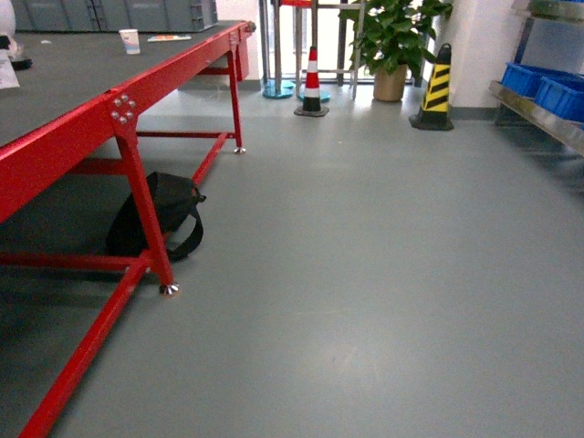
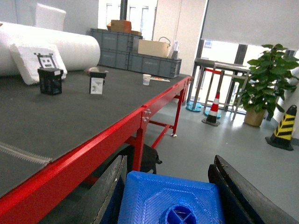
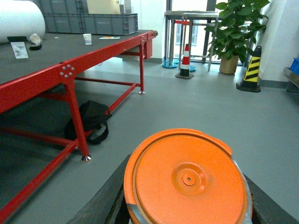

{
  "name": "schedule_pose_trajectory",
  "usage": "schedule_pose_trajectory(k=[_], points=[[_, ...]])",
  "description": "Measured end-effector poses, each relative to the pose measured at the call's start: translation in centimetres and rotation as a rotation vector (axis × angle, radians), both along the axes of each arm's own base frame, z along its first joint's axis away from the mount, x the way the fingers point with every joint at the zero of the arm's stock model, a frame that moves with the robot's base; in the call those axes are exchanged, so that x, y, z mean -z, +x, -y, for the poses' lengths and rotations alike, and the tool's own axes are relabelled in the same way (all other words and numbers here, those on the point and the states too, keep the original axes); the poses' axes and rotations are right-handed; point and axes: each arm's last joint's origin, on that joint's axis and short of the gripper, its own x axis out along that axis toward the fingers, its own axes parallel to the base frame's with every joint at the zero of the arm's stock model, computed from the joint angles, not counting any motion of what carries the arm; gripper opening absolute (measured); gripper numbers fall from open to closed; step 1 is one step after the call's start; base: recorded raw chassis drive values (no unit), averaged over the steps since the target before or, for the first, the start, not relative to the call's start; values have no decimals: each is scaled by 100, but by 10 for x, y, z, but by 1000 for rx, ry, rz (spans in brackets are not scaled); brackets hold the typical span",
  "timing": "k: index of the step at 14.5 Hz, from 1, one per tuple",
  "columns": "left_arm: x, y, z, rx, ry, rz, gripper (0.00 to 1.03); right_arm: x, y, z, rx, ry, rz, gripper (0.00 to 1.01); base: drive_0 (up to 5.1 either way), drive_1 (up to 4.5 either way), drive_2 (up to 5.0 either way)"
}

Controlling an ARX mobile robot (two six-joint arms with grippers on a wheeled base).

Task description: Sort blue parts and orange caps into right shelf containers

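Observation:
A blue part (image 2: pixel 170 200), a ribbed printed block with a round socket, fills the bottom of the left wrist view, and my left gripper (image 2: pixel 170 198) is shut on it with both dark fingers against its sides. In the right wrist view my right gripper (image 3: pixel 187 196) is shut on an orange cap (image 3: pixel 187 179) whose flat round top faces the camera. Blue crates (image 1: pixel 547 89), the right shelf containers, sit on a metal shelf at the far right of the head view. Neither gripper appears in the head view.
A long red-framed table (image 1: pixel 128 100) with a dark top runs along the left; a black bag (image 1: pixel 155 217) lies under it. A red-and-white cone (image 1: pixel 312 84), a yellow-and-black cone (image 1: pixel 436 91) and a potted plant (image 1: pixel 394 41) stand at the back. Grey floor (image 1: pixel 365 274) spreads between.

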Motion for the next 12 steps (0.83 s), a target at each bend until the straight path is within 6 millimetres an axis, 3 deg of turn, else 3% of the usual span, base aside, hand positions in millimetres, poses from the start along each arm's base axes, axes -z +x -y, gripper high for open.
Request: schedule_pose_trajectory(k=[12], points=[[0,0,0,0,0,-2,47,0,0,0,1,0,-5,44,-6,419,-432]])
